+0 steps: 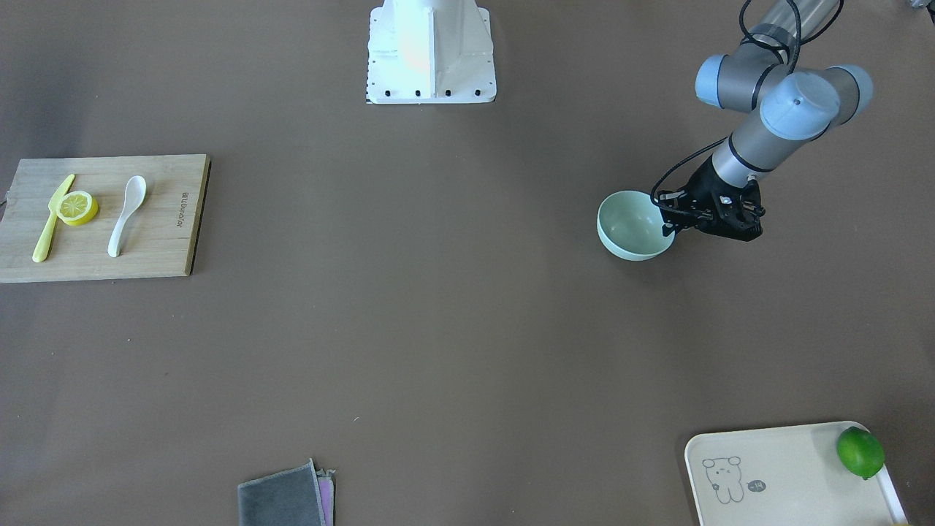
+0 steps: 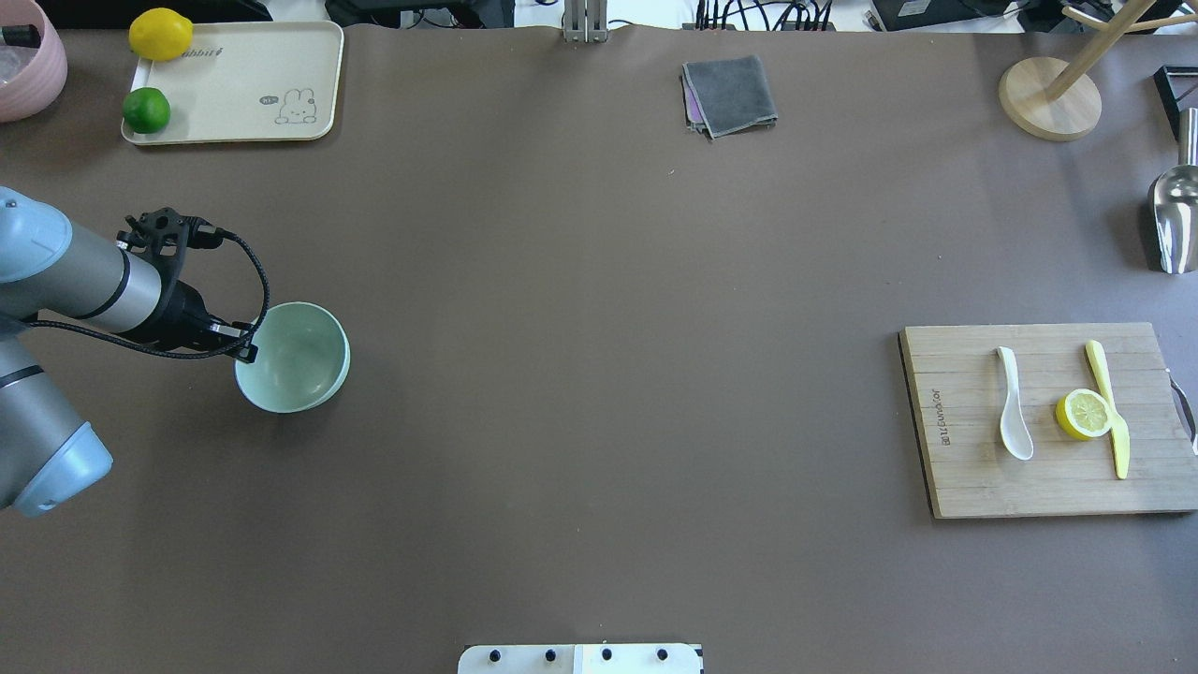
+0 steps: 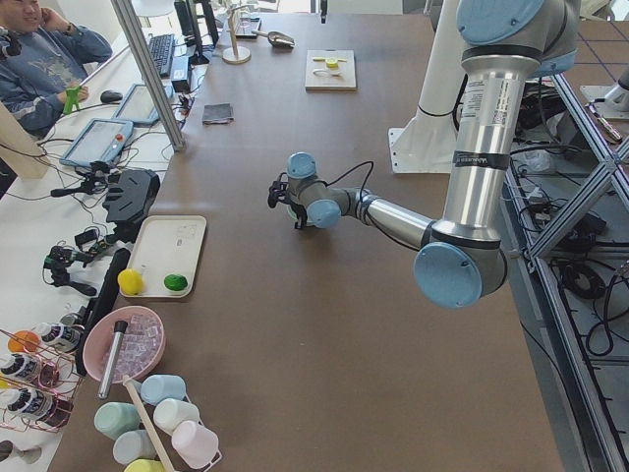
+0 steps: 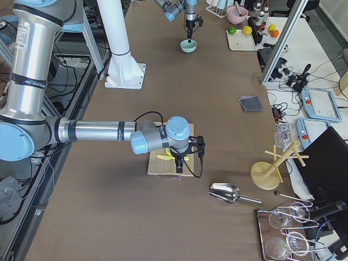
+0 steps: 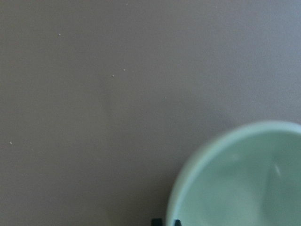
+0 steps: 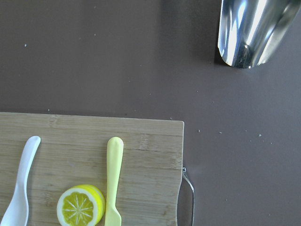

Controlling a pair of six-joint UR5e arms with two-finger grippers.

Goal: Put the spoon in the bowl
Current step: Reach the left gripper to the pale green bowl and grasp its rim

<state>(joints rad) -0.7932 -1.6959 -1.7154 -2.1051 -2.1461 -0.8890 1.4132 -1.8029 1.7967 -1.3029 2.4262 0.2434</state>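
In the front view you see the small shiny white soup spoon lying on the wooden cutting board, beside a yellow lemon half and a thin yellow knife, far from the round pale green bowl. The left gripper pinches that bowl's rim. The overhead view does not show the right arm. In the right side view the right gripper hangs over the board and hides part of it; you cannot tell if it is open. The left wrist view cuts off the bowl and shows only tiny fingertips.

silver arms, blue caps, black cables
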